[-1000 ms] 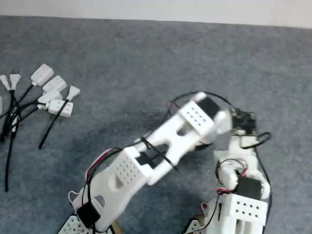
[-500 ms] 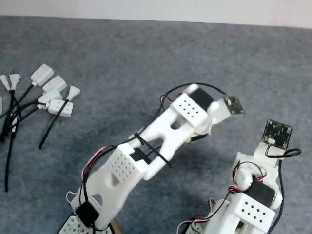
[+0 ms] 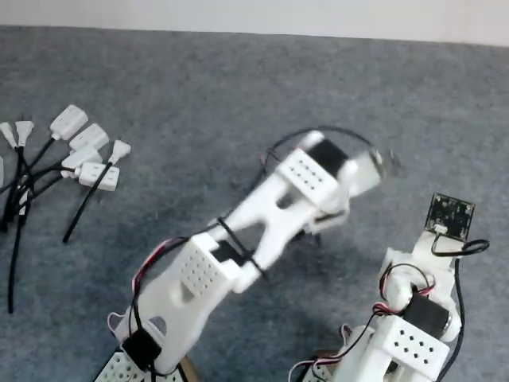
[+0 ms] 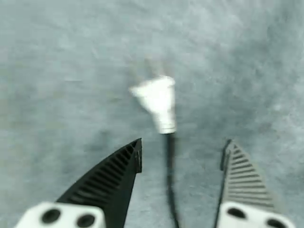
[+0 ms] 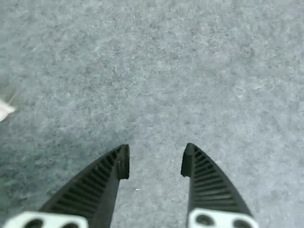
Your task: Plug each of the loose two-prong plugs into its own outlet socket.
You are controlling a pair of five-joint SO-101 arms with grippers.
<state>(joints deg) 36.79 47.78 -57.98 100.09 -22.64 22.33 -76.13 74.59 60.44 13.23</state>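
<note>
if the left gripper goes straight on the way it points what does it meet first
Most likely the plug, lying on the carpet ahead of the open left gripper, its cord running back between its jaws; depth is hard to judge.

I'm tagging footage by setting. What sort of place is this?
Probably a robotics test bench: a grey felt-like mat, two white arms with exposed wires, and a cluster of corded plugs and sockets.

arms (image 3: 262,231) 2 | sockets (image 3: 67,121) 4 | plugs (image 3: 119,150) 4 (one lies apart)
</note>
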